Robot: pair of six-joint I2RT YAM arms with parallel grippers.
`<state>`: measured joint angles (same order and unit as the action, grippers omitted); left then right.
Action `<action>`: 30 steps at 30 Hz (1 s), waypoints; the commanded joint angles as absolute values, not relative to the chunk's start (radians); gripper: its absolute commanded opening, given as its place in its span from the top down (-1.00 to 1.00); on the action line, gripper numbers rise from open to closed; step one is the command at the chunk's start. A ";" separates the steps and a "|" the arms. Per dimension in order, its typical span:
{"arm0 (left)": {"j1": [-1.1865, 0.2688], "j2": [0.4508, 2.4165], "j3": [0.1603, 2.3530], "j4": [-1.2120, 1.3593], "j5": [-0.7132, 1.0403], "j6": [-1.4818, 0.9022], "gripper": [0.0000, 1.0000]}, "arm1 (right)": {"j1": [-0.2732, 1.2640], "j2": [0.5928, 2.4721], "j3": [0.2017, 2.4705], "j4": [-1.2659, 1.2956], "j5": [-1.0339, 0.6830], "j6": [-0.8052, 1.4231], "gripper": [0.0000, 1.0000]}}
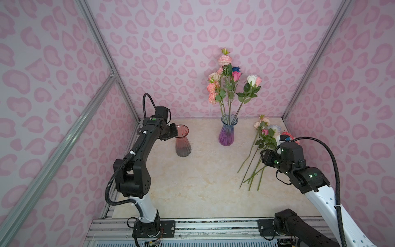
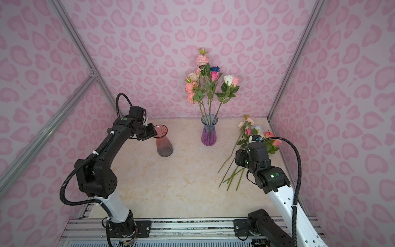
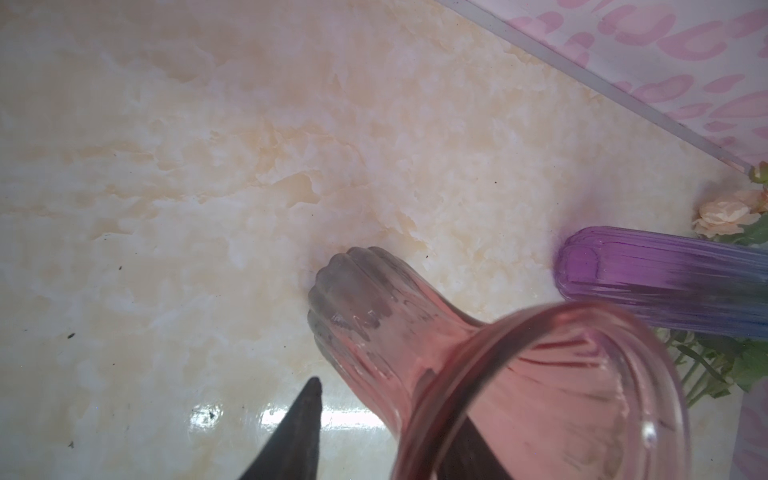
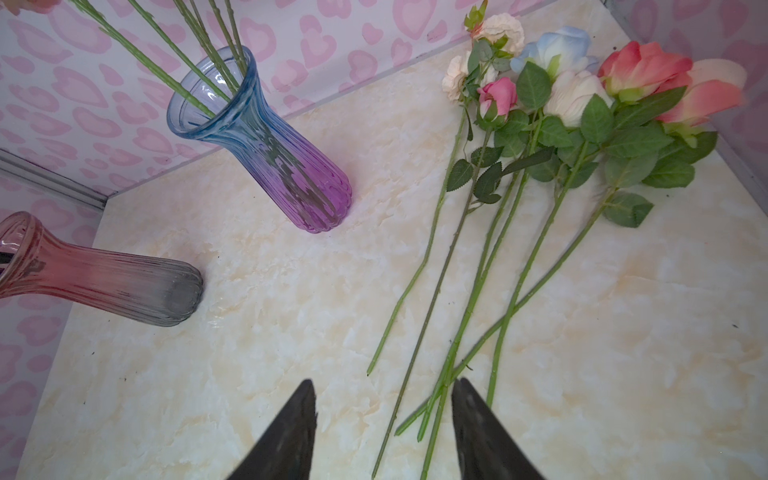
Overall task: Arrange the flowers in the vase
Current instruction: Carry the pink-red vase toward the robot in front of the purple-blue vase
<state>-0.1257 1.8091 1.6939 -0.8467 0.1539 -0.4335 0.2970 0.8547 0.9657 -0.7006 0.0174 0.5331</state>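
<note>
The left gripper (image 1: 172, 132) straddles the rim of the pink vase (image 1: 183, 141), grip unclear. The right gripper (image 4: 382, 411) gapes empty above loose roses (image 4: 540, 124) on the marble table (image 1: 192, 181). The blue-purple vase (image 1: 227, 134) holds other roses (image 1: 226, 81) upright.

open tabletop (image 1: 203, 181) between pink vase (image 1: 183, 141) and loose flowers (image 1: 266, 136).

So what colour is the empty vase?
Empty vase: pink on top, grey at base; best in the right wrist view.
</note>
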 commanded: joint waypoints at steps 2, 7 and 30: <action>-0.126 1.824 1.711 -0.865 0.194 -0.434 0.37 | 0.290 0.843 0.953 -0.698 0.012 0.537 -0.07; -0.127 1.813 1.701 -0.866 0.208 -0.433 0.56 | 0.282 0.829 0.943 -0.697 0.015 0.532 -0.07; -0.409 1.554 1.599 -0.956 0.288 -0.513 0.93 | 0.274 0.848 0.974 -0.704 0.082 0.494 0.04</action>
